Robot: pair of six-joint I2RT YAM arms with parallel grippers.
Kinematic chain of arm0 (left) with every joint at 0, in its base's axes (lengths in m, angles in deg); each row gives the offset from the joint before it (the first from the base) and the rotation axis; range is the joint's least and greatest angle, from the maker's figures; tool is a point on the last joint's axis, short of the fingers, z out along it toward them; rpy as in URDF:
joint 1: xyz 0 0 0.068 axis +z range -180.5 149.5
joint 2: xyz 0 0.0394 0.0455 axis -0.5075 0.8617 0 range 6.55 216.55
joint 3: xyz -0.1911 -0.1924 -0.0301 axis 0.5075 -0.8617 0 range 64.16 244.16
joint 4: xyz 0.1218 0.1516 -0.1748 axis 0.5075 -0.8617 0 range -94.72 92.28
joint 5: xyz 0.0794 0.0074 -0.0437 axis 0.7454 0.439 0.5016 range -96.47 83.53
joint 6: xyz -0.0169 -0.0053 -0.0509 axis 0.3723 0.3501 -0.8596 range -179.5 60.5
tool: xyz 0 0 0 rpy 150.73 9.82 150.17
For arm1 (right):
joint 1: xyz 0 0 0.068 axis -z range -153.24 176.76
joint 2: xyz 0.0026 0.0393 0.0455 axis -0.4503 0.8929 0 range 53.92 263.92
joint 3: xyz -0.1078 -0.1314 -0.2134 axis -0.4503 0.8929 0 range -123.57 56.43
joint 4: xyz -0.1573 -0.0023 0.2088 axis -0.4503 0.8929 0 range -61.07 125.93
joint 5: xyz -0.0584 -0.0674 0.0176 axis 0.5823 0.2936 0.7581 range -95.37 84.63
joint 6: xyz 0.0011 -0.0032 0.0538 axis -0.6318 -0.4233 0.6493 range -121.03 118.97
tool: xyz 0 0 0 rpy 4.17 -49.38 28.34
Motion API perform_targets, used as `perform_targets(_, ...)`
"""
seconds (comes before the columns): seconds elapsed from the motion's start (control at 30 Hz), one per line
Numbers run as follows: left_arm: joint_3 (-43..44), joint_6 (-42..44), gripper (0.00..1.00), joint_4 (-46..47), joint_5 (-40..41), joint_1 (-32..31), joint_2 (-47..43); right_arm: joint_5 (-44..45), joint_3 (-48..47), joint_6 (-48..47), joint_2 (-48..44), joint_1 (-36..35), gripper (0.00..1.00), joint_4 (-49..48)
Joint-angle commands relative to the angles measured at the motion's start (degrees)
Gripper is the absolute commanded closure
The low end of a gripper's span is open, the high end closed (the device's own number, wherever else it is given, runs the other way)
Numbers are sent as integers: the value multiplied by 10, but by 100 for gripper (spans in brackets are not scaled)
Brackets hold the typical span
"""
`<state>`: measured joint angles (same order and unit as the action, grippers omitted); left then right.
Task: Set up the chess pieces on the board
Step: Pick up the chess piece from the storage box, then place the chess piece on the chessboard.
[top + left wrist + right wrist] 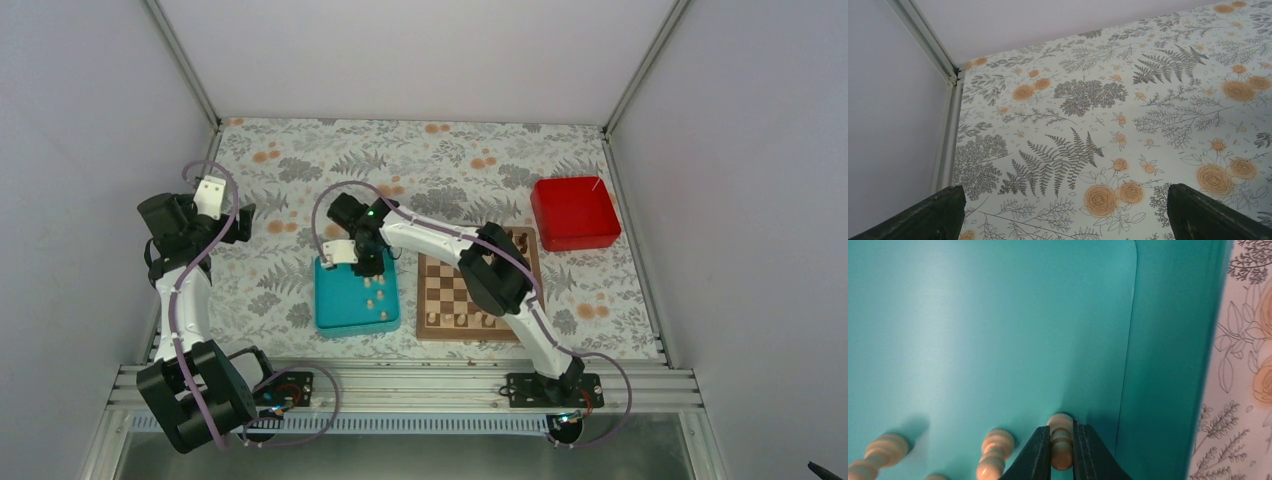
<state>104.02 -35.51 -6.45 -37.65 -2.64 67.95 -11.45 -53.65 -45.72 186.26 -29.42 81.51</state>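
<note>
The right gripper (1062,442) was clamped on a pale piece (1061,426) sitting in the tray (1168,365) near its wall, so the pick-up step looked in hand, and next it would need a straight lift and a carry across to the board (450,290).

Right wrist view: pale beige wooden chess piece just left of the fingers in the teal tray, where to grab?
Take the pale beige chess piece by the narrow neck under its round head, from above, as the right gripper pinches the neighbouring pale piece. It seems upright, with bare teal tray floor either side.
</note>
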Motion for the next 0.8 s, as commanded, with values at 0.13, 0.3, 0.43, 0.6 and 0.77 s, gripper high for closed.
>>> perform_targets(0.13, 10, 4, 0, 7, -10, 2, 1, -23, 21, 9, -140, 15, 93, 61)
perform_targets(0.3, 8, 3, 0, 8, -4, 3, -4, -14, 120, 13, -234, 49, 93, 67)
perform_targets(0.43, 11, 2, 0, 7, -1, 3, -4, -21, 203, 26, -292, 80, 93, 56)
perform_targets(0.6, 6, 0, 0, 13, 1, 3, -13, -17, 330, 38, -355, 88, 92, 11)
perform_targets(0.77, 7, 1, 0, 9, 5, 3, -11, -38, 399, 44, -365, 86, 92, -15)
